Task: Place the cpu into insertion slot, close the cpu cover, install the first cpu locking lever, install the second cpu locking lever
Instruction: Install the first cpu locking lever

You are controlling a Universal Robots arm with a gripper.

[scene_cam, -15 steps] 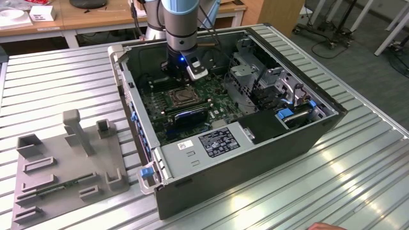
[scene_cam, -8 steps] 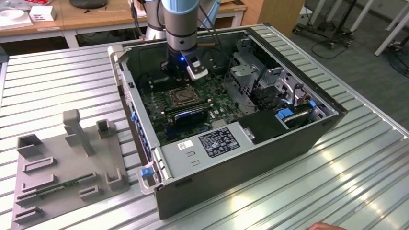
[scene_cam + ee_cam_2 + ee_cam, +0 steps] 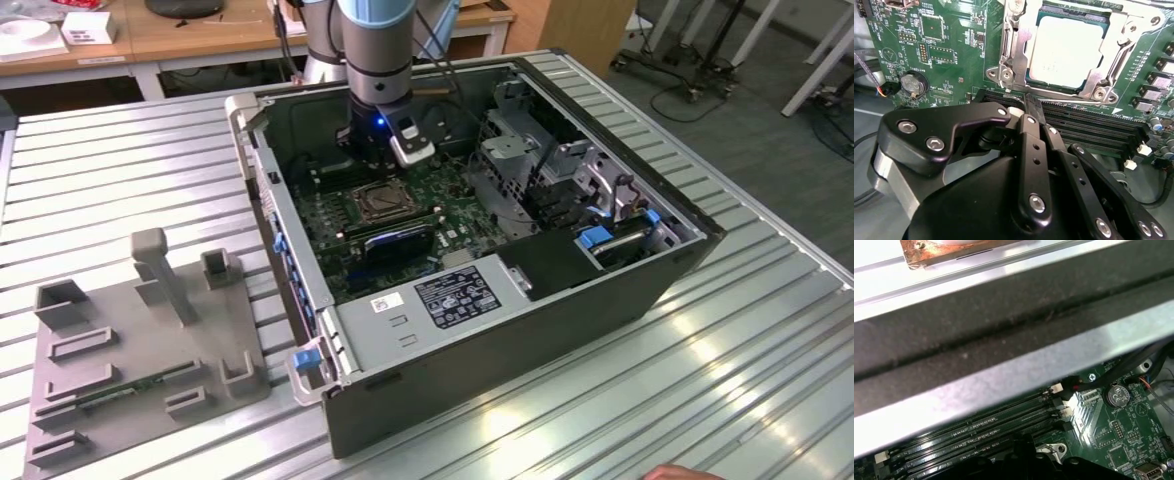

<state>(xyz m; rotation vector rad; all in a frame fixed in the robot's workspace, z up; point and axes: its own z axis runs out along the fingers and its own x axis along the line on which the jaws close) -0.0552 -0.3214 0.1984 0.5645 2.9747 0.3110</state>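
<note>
The cpu (image 3: 1066, 52) lies flat in the insertion slot (image 3: 378, 203), the cpu cover (image 3: 1015, 47) framing it. The claw (image 3: 1030, 106), pinched narrow, hovers just beside the cover. The cpu looks light, stiff and fragile, best held by its edges.

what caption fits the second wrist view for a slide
Shut gripper at the edge of the cpu cover, which frames the seated cpu

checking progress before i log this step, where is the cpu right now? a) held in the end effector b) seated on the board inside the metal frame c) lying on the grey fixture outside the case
b: in the second wrist view the cpu lies flat inside the cpu cover cut-out, apart from the end effector.
</note>
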